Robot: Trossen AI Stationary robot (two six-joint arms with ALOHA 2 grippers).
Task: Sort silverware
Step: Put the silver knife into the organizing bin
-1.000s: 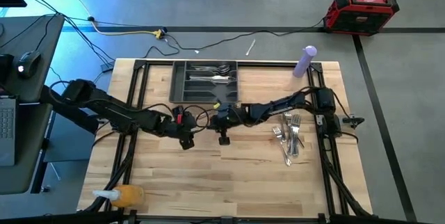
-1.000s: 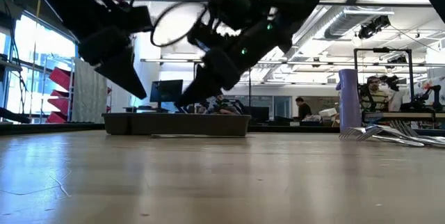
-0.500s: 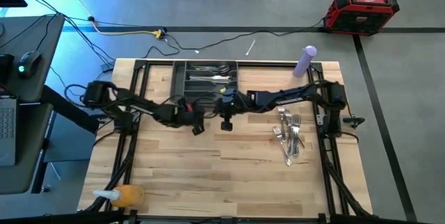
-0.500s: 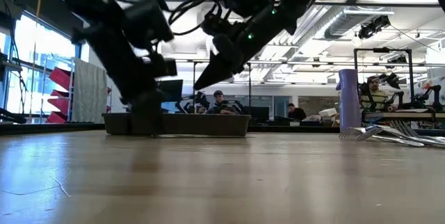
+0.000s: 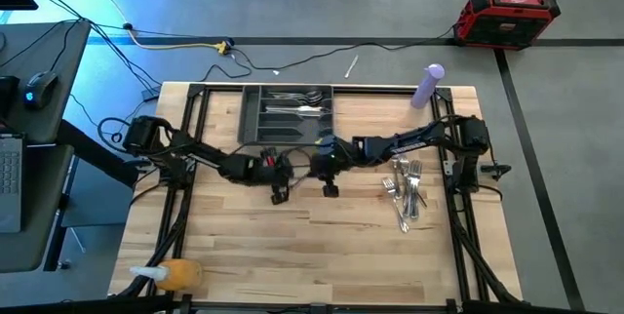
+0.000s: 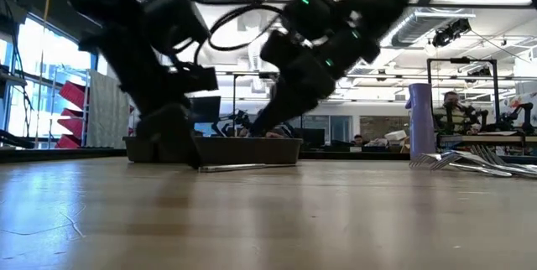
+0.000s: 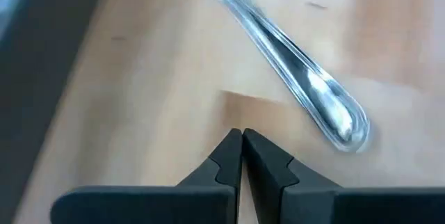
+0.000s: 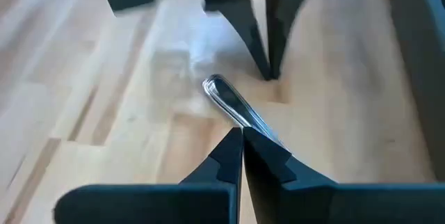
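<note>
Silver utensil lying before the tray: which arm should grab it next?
Probably right: the right gripper, shut, sits over the slim silver utensil; the left gripper is shut, empty, beside its handle end.

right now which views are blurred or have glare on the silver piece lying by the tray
Left wrist view: the slim shiny silver utensil handle carries bright glare streaks and its far end blurs out. Right wrist view: the left gripper is smeared, the handle fairly sharp. Low view: both dark arms blur, the wooden table foreground is soft. High view: even light, no glare.
</note>
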